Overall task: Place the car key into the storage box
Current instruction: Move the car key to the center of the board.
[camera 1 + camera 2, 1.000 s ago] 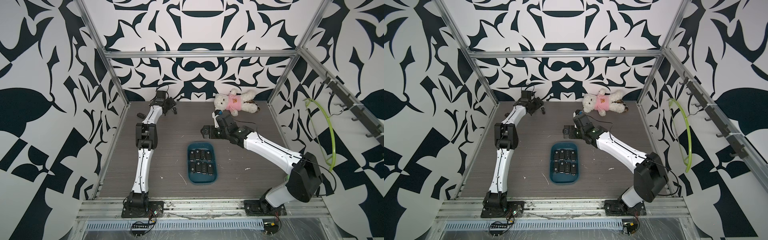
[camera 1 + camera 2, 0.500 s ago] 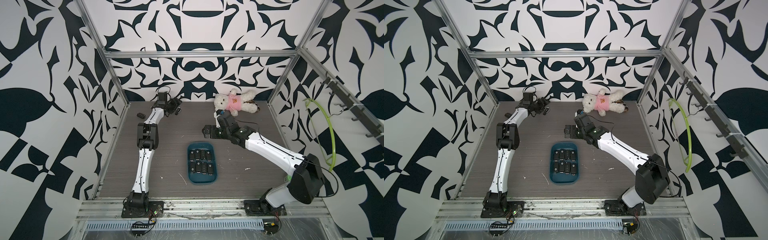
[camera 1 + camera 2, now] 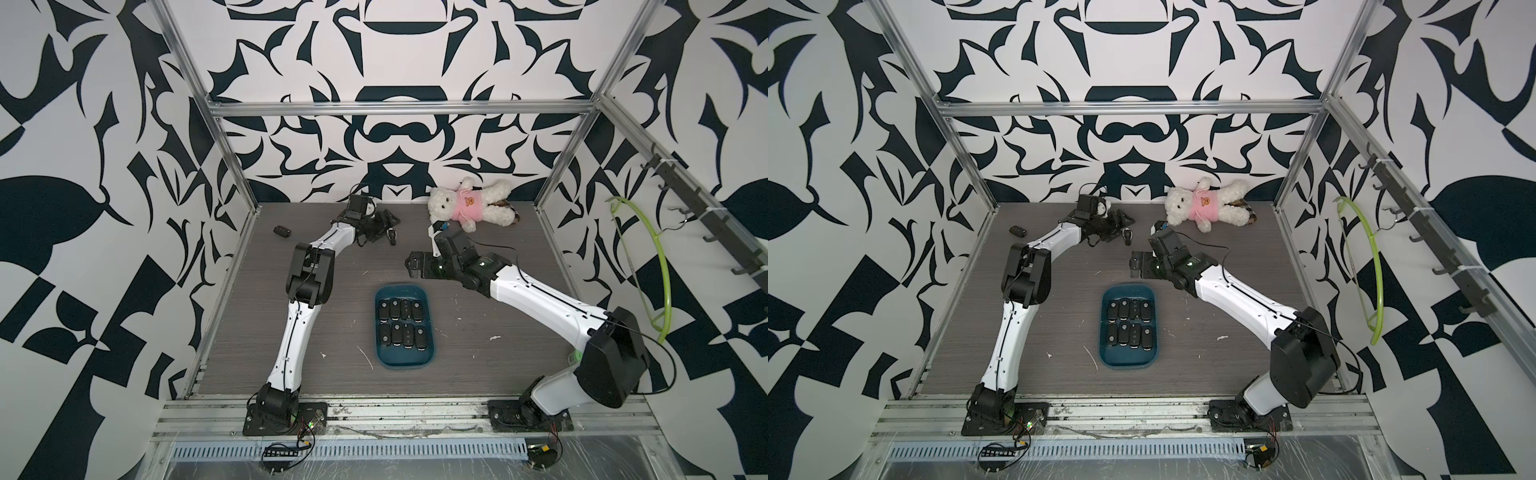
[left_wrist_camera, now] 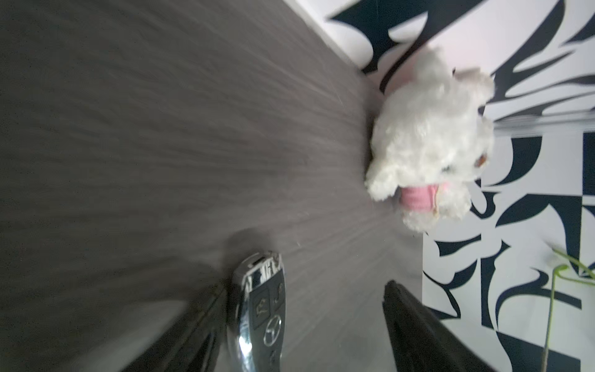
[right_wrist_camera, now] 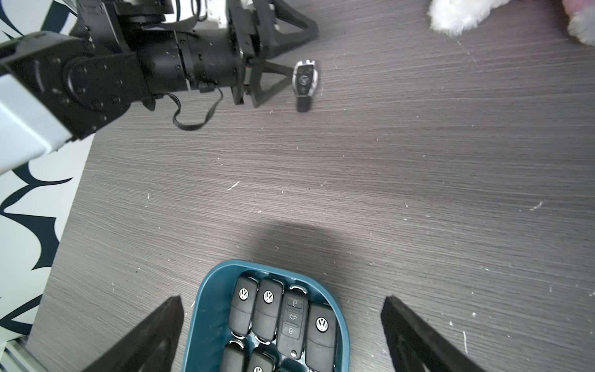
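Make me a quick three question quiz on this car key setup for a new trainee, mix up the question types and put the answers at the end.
1. How many black key fobs lie in the dark teal plastic storage tray?
2. True or false: the left gripper is shut on the chrome-edged black car key.
3. Which hovers nearer the tray? A. left gripper; B. right gripper; C. both equally near.

Key: 1. eight; 2. false; 3. B.

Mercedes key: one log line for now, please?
left end effector: open, beside Mercedes key | Mercedes key: lying on table | right end effector: open, near storage box
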Robot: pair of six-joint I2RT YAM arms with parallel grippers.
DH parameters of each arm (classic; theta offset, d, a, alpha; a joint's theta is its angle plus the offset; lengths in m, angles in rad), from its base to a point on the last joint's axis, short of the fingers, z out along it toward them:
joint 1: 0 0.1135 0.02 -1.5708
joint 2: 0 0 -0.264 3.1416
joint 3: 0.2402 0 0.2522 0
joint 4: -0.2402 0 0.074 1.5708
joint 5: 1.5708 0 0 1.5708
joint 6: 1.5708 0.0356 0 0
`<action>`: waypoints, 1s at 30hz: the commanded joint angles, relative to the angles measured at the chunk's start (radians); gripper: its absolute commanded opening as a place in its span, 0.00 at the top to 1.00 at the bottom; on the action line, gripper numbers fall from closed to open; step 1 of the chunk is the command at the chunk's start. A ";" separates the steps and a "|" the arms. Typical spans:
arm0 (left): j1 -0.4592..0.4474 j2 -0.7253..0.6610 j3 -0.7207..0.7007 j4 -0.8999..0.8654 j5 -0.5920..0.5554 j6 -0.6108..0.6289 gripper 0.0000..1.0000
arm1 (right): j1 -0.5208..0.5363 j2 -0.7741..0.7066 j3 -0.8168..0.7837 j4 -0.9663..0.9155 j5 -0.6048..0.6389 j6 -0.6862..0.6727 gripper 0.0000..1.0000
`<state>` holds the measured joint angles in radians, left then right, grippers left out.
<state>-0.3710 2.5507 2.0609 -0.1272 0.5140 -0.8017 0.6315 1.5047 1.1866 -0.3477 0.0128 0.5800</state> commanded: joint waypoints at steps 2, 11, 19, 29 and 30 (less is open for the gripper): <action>-0.074 -0.002 -0.108 -0.090 -0.004 -0.024 0.18 | -0.042 -0.049 -0.020 -0.015 0.030 0.012 0.01; -0.112 -0.163 -0.255 -0.040 -0.102 -0.082 0.16 | -0.137 -0.035 0.010 -0.091 0.044 -0.025 0.08; -0.031 -0.409 -0.460 -0.028 -0.172 -0.064 0.04 | -0.229 0.165 0.177 -0.148 -0.044 -0.186 0.14; 0.050 -0.684 -0.686 -0.055 -0.248 -0.026 0.01 | -0.233 0.478 0.437 -0.176 -0.181 -0.084 0.24; 0.058 -0.706 -0.699 -0.061 -0.247 -0.023 0.01 | -0.227 0.508 0.459 -0.179 -0.173 -0.075 0.24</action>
<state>-0.3313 1.8900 1.3994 -0.1555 0.2886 -0.8539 0.3904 1.9865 1.5822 -0.5083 -0.1135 0.4679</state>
